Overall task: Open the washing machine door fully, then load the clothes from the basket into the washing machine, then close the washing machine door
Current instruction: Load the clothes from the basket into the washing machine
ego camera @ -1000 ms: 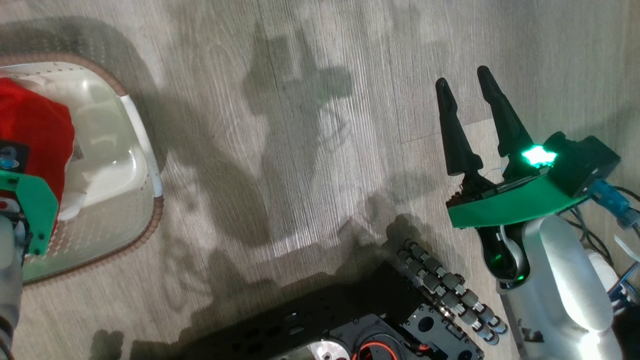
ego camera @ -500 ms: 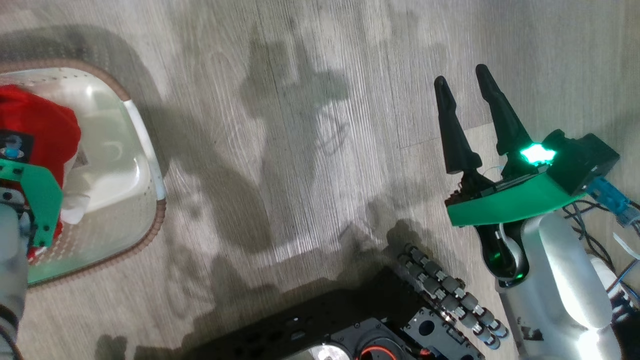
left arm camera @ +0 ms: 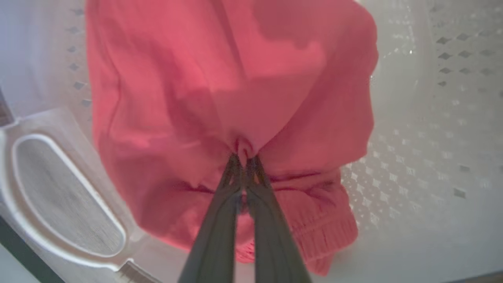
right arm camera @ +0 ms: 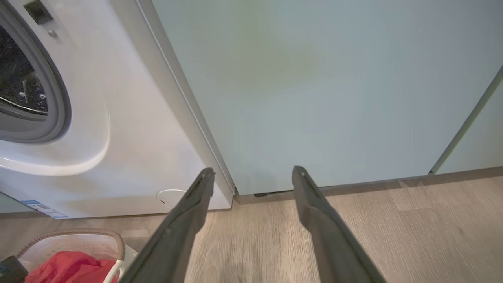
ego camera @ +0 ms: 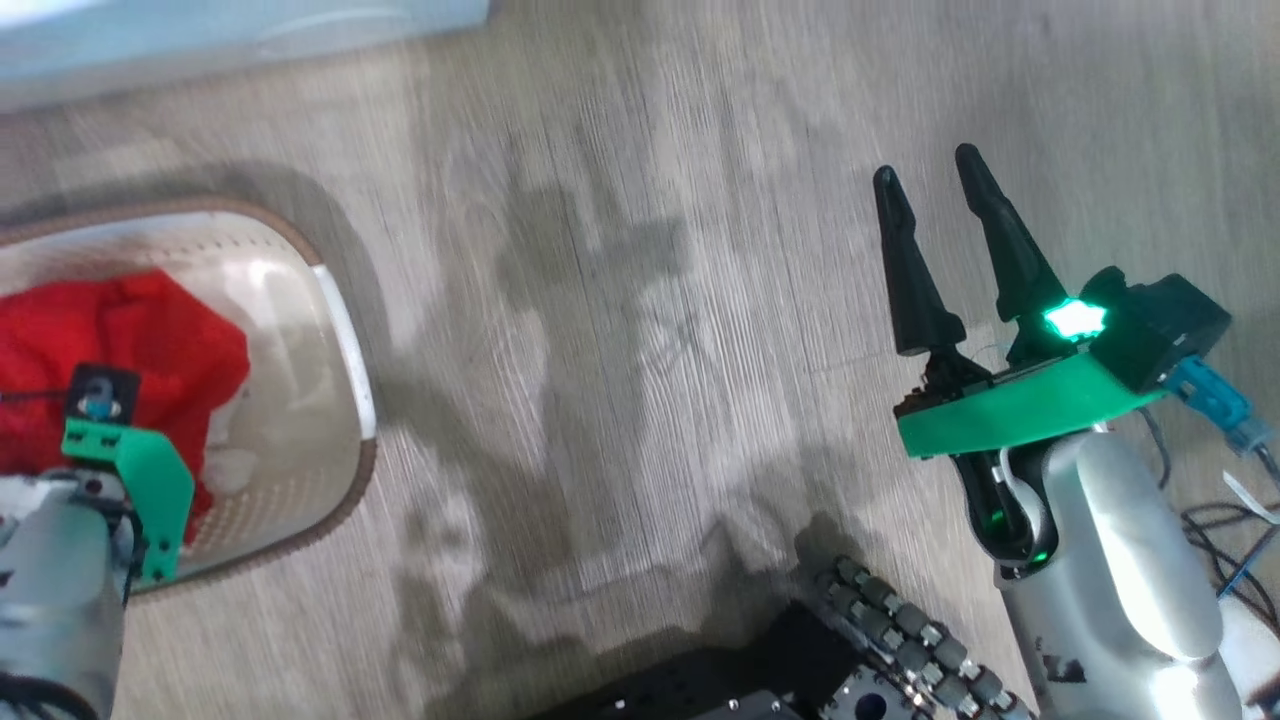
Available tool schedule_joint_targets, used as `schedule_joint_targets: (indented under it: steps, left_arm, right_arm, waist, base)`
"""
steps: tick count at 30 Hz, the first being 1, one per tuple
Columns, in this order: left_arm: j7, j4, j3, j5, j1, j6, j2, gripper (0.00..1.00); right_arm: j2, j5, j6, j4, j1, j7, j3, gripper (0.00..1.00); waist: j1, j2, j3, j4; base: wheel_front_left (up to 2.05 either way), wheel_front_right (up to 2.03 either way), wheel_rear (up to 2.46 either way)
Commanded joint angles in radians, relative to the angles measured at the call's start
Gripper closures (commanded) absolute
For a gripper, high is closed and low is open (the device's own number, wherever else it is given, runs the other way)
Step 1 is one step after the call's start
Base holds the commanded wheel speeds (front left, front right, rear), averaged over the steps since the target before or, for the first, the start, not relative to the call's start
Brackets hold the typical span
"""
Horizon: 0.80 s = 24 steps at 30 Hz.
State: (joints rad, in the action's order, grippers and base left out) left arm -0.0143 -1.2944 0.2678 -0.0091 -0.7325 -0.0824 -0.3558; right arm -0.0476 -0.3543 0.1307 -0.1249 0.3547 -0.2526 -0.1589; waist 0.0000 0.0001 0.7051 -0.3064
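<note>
While your left gripper (left arm camera: 244,160) pinches the clothes (left arm camera: 235,78) inside the basket (left arm camera: 432,118), your right gripper (ego camera: 927,165) hangs spread, well apart from it.

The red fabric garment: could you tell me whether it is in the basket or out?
In: the red fabric garment sits inside the cream perforated plastic basket, left pincer pinching it.

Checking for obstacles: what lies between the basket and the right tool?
Only bare wood floor with shadows lies between the basket and the right tool, seen in the head view.
</note>
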Motion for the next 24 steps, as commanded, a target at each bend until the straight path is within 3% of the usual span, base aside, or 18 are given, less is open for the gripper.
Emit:
schedule_joint_targets:
  steps: [1,10,16,24]
  left_arm:
    - [0.020,0.004,-0.028,-0.008,0.024,0.000,-0.042,1.00]
    - [0.208,0.004,-0.058,-0.070,0.094,0.031,-0.031,1.00]
    - [0.272,0.018,-0.076,-0.105,0.132,0.045,-0.007,1.00]
    - [0.276,0.236,-0.100,-0.122,0.204,0.041,0.030,1.00]
  right_arm:
    - [-0.003,0.001,0.000,0.022,-0.035,-0.009,-0.013,0.00]
    - [-0.003,0.016,0.000,-0.011,-0.062,-0.009,-0.012,0.00]
    - [-0.003,0.034,0.000,-0.030,-0.088,-0.009,-0.007,0.00]
    - [-0.003,0.057,0.000,-0.050,-0.130,-0.009,0.012,0.00]
  waist:
    - [0.0000,-0.0001,-0.039,0.006]
    - [0.0000,-0.0001,-0.195,0.038]
    - [0.0000,-0.0001,-0.301,0.069]
    - [0.0000,-0.0001,-0.405,0.112]
  base:
    - [0.00,0.00,0.00]
    - [0.00,0.00,0.00]
    - [0.00,0.00,0.00]
    - [0.00,0.00,0.00]
